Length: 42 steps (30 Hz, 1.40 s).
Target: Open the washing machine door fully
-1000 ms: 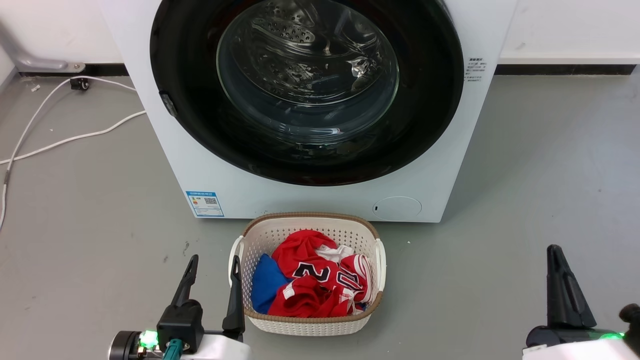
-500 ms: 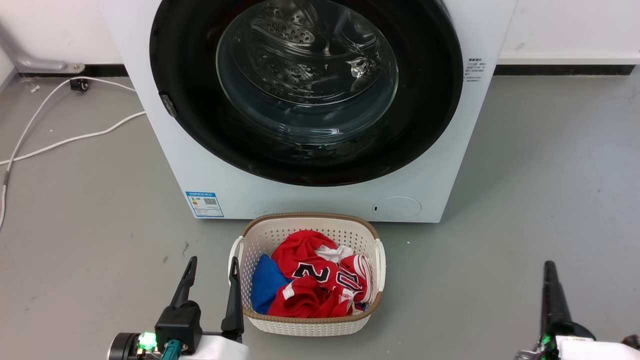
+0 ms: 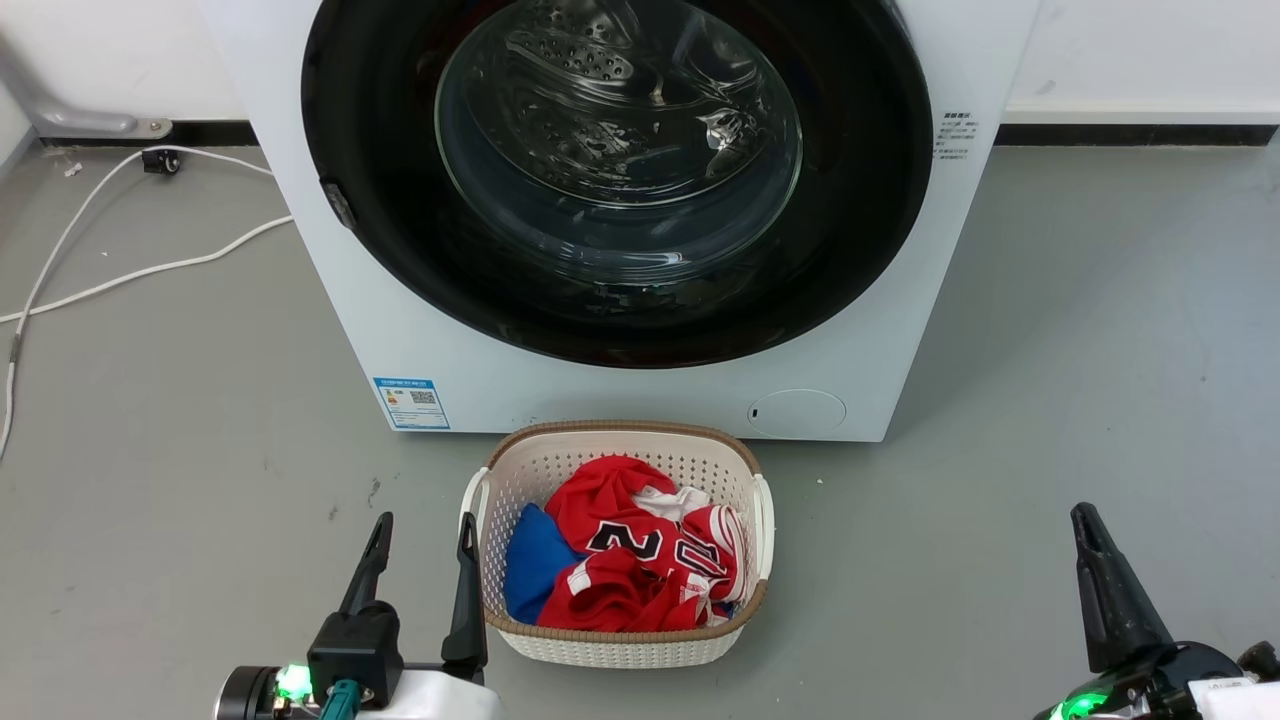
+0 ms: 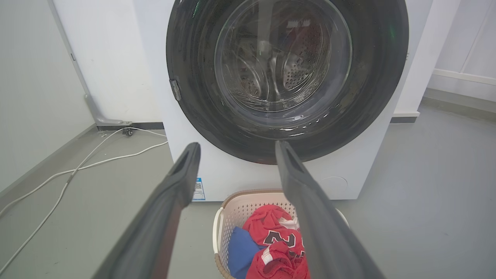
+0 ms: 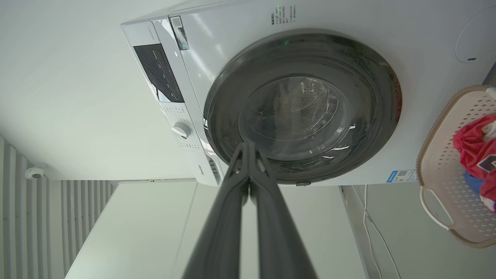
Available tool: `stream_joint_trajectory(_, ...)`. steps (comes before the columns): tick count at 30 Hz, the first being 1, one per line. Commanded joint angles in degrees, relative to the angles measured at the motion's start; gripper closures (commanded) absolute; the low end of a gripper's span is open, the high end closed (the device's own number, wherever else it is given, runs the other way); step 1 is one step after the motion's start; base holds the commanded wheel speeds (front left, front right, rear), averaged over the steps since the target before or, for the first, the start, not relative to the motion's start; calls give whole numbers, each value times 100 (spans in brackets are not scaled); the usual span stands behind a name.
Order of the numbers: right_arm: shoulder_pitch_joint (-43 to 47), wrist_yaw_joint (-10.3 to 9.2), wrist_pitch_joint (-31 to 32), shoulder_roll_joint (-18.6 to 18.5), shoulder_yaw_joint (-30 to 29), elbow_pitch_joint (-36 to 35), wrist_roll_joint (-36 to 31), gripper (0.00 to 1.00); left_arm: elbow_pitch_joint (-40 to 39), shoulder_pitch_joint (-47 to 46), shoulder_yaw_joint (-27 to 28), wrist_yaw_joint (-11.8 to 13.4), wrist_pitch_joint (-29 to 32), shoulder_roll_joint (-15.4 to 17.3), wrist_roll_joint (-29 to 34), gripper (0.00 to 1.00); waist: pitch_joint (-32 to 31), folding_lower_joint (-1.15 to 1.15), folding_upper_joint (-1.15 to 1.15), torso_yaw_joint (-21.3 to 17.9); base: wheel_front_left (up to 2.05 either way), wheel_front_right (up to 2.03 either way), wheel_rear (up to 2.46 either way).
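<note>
View of the workspace at the approach stage, with neither arm in contact with the appliance. The large round washing machine door (image 3: 617, 180), a wide glossy black rim around a bulging clear glass bowl, occupies the upper centre of the head view and lies shut, flush against the front of the big white boxy front-loading washing machine (image 3: 600, 395). The left gripper (image 3: 426, 522), at lower left, has its two long dark fingers spread apart and holds nothing. The right gripper (image 3: 1083, 520), at lower right, has its fingers pressed together on nothing, as the right wrist view confirms. A white perforated plastic laundry basket with a brown rim (image 3: 620, 650), holding a crumpled red jersey (image 3: 620, 560), stands on the grey floor just below the machine, between the two grippers. A small grey tab (image 3: 337, 205) at the left edge of the black rim is probably the catch side. No hinge is visible, so it is presumed to sit at the opposite edge. The step is best done by bringing a gripper in above the basket, hooking a finger behind the rim close to the tab, and pulling along an arc about the hinge rather than straight back. The swing should continue until the door stands wide open, with the arm kept clear of the basket.
</note>
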Motion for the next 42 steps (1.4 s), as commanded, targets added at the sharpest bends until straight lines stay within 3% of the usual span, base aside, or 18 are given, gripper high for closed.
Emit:
stream_joint_trajectory(1, 73, 2, 97, -8, -40, -52, -31, 100, -21, 55, -1, 21, -16, -9, 13, 0, 4, 0, 0, 1, 0, 0, 0)
stream_joint_trajectory(14, -162, 2, 318, 31, -309, 23, -197, 100, -82, -112, 2, 27, -16, -9, 44, 0, 222, 0, 0, 39, 0, 0, 0)
stream_joint_trajectory(20, -864, 2, 382, -8, -848, 438, -98, 100, -154, -336, 14, -8, -16, -9, 98, 0, 543, 0, 0, 89, 0, 0, 0)
stream_joint_trajectory(30, -2928, 2, 812, -757, -1676, 1510, 169, 100, -388, -984, -93, -11, -16, -10, 165, 0, 1487, 0, 0, 248, 0, 0, 0)
stream_joint_trajectory(42, -5249, 2, 1257, -1645, -1265, 2744, -145, 100, -506, -1580, -166, -63, -16, -10, 168, 0, 2517, 0, 0, 340, 0, 0, 0)
